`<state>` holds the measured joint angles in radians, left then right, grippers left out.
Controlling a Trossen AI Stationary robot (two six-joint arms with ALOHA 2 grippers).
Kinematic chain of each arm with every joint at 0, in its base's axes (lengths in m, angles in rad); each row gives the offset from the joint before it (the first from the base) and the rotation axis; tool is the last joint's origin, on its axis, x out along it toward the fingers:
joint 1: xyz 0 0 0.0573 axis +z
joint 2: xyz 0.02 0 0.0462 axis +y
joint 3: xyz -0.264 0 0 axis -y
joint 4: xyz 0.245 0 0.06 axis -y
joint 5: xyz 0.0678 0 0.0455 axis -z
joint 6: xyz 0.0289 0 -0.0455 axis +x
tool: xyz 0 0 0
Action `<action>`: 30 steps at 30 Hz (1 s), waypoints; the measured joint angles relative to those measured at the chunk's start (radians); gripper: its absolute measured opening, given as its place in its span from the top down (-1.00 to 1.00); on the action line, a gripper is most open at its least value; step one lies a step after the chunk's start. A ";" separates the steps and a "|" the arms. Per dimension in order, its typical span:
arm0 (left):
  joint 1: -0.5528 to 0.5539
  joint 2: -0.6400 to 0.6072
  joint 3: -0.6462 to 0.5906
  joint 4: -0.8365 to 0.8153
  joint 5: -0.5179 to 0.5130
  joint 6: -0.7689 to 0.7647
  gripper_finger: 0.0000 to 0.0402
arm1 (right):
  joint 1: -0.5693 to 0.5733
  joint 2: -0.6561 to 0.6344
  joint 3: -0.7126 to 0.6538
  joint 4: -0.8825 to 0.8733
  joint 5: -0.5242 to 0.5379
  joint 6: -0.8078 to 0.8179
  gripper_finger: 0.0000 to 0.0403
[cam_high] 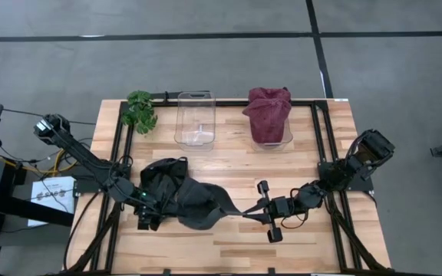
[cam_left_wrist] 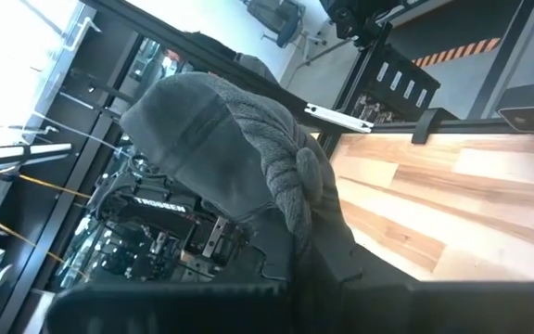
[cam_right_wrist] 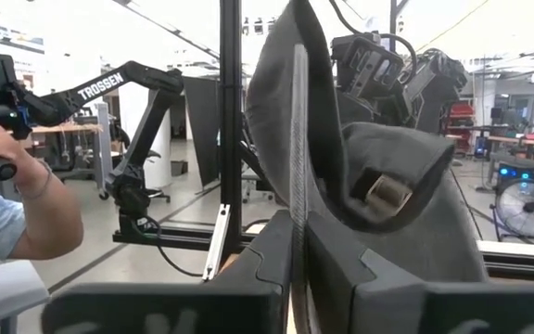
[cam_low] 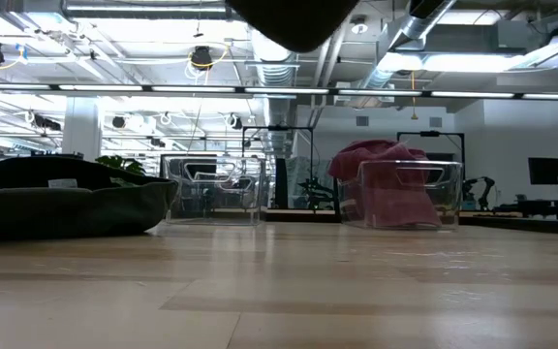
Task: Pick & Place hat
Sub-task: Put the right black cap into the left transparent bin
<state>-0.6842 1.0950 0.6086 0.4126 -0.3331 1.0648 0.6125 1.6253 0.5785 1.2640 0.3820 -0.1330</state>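
Hat (cam_high: 183, 201) pinched by both grippers—right gripper (cam_high: 261, 213) on its strap, left gripper (cam_high: 146, 211) seemingly on the crown—I'd let go of the strap with the right gripper next.

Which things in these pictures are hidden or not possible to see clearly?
- Left hand, high view: its fingers sit under the black hat, so the grip is covered.
- Black hat, low view: the picture's left edge cuts it off.
- Red hat in its clear bin: the lower part is blurred behind the bin wall.

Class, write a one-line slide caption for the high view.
Both hands, left and right, grip a dark hat above the wooden table, near two clear bins.
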 joint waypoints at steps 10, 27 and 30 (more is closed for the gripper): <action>0.000 0.000 0.000 0.000 0.016 -0.005 0.95 | 0.000 0.000 0.000 -0.008 0.000 0.011 0.77; -0.001 0.000 0.000 0.006 0.011 -0.008 0.95 | 0.000 0.000 0.000 -0.068 0.013 0.029 0.21; 0.000 0.000 0.000 0.007 -0.013 -0.015 0.95 | 0.000 0.000 0.000 -0.087 0.013 0.029 0.15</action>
<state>-0.6847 1.0948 0.6086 0.4198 -0.3457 1.0499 0.6125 1.6249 0.5785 1.1773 0.3947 -0.1040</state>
